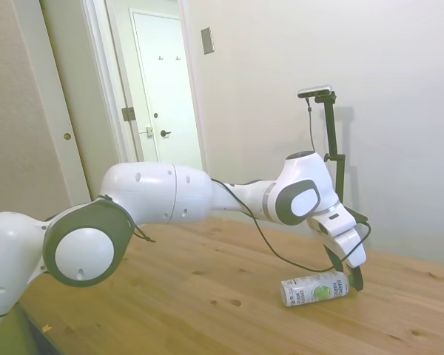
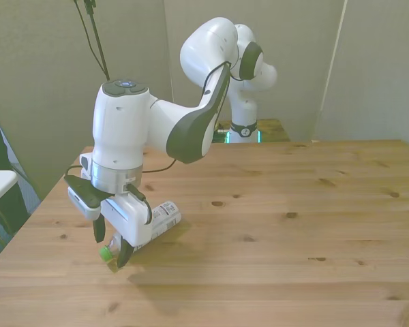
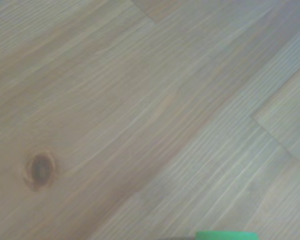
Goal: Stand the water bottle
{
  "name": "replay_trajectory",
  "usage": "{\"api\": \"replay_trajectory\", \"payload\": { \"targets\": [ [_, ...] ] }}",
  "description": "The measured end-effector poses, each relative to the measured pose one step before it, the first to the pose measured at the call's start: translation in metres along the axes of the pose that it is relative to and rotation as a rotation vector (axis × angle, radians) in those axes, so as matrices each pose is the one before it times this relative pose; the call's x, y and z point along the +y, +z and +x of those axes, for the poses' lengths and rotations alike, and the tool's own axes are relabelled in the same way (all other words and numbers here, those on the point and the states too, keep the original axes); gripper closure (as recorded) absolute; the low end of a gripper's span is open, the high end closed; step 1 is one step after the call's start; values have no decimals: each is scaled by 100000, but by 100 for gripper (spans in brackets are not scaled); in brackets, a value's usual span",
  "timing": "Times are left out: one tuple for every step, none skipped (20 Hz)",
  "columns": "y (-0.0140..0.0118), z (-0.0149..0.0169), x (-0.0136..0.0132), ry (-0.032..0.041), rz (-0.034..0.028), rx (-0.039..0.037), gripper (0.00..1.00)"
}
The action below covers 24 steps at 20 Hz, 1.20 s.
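The water bottle (image 2: 160, 216) lies on its side on the wooden table (image 2: 293, 238), its green cap (image 2: 105, 253) pointing to the front view's left and toward the near edge. My gripper (image 2: 111, 246) is open and low over the cap end, one finger on each side of the neck. From the side, the white-labelled bottle (image 1: 314, 288) shows lying flat, with my gripper (image 1: 354, 280) in front of its cap end, hiding the cap. A sliver of the green cap (image 3: 225, 235) shows at the edge of the wrist view.
The bottle lies near the table's edge (image 2: 48, 204) at the front view's left. Bare wood (image 1: 207, 296) spreads around it. A closed door (image 1: 163, 111) stands beyond the table in the side view.
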<state>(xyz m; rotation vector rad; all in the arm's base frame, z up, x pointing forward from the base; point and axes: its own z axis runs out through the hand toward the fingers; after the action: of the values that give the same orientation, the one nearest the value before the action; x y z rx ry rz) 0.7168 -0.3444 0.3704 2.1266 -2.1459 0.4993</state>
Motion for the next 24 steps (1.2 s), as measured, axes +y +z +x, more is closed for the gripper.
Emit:
{"api": "replay_trajectory", "payload": {
  "targets": [
    [234, -105, -65, -121, -124, -125, 100],
    [135, -35, -66, -40, -12, -31, 100],
    [93, 4, -66, -1, 41, 22, 100],
    [85, 43, -31, 51, -33, 7, 100],
    [83, 64, 8, 87, -126, -35, 100],
    [71, 67, 57, 116, -360, -152, 100],
    [37, 62, 53, 127, -478, -269, 100],
    [6, 9, 18, 118, -421, -419, 100],
    [13, -48, 8, 131, -526, -660, 100],
    [21, -97, -3, 53, -551, -775, 100],
    [15, -144, -2, -83, -731, -740, 100],
    [-3, -143, 17, -51, -918, -727, 100],
    [-62, -135, 16, 26, -1180, -922, 100],
    [-129, -143, -21, 22, -823, -917, 100],
    [-160, -95, -57, 102, -230, -747, 100],
    [-192, -77, -55, 75, -193, -667, 100],
    [-171, -54, -69, 90, 46, -561, 100],
    [-136, -28, -36, 108, -84, -462, 100],
    [-143, 5, -47, 157, 220, -294, 100],
    [-217, 20, -81, 51, 450, 23, 100],
    [-386, 12, -151, 20, 805, 88, 100],
    [-544, -8, -174, 8, 1018, 71, 100],
    [-792, -37, -187, -19, 1235, 57, 100],
    [-1031, -71, -207, -51, 1496, 180, 100]
  ]
}}
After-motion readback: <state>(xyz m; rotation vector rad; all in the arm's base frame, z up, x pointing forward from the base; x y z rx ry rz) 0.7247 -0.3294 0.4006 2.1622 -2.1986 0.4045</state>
